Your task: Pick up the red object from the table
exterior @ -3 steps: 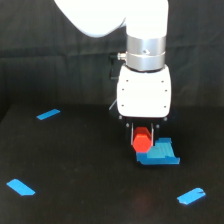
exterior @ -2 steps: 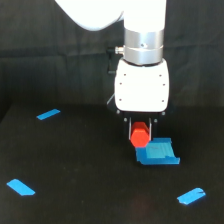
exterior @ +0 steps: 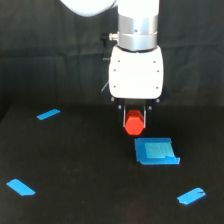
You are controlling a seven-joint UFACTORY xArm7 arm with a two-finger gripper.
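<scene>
pincer (exterior: 134, 120) clamping red object (exterior: 134, 125), above table (exterior: 90, 170)

The picture was a bit blurry and dim, with the dark table (exterior: 75, 165) showing hardly any shadows or glare.

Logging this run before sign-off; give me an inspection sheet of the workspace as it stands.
Surface: table, matte black, carrying three blue tape strips.
Job's things: red object held between the fingers, clear of the table.
Clutter: light-blue square piece lying flat, just below the red object in the picture.
Grippers: gripper shut on the red object, pointing down.
Cables: a thin one at the left side of the gripper.
Surroundings: black curtain behind the table.
</scene>
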